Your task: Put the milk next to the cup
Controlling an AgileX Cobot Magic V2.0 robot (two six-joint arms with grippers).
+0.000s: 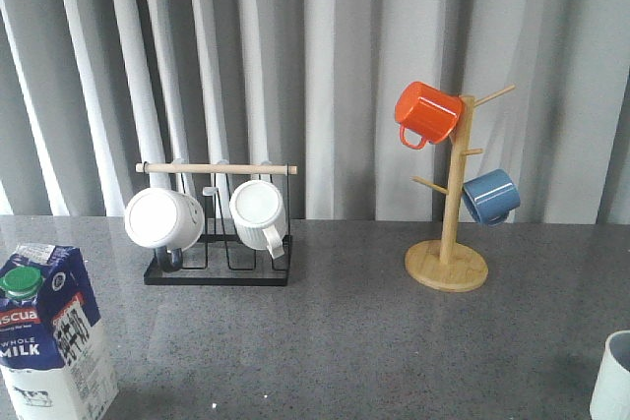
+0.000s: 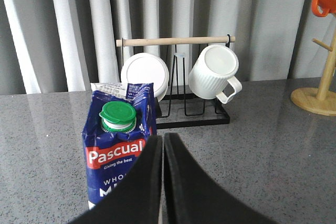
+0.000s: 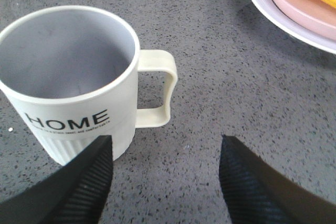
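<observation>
"Pascual" "WHOLE MILK" milk (image 2: 118,145) behind pressed-together left tool (image 2: 162,182); "HOME" cup (image 3: 73,82) beside spread-apart right tool (image 3: 165,174).

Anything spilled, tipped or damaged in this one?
Nothing stands out. The milk stands upright, cap on, at the table's near left; the HOME cup stands upright and empty. Mugs hang normally on both racks.

In the front view the cup (image 1: 613,378) is cut by the right edge, and the milk (image 1: 51,333) by the bottom edge. In the left wrist view the closed left gripper (image 2: 162,145) hides the milk's lower label.
</observation>
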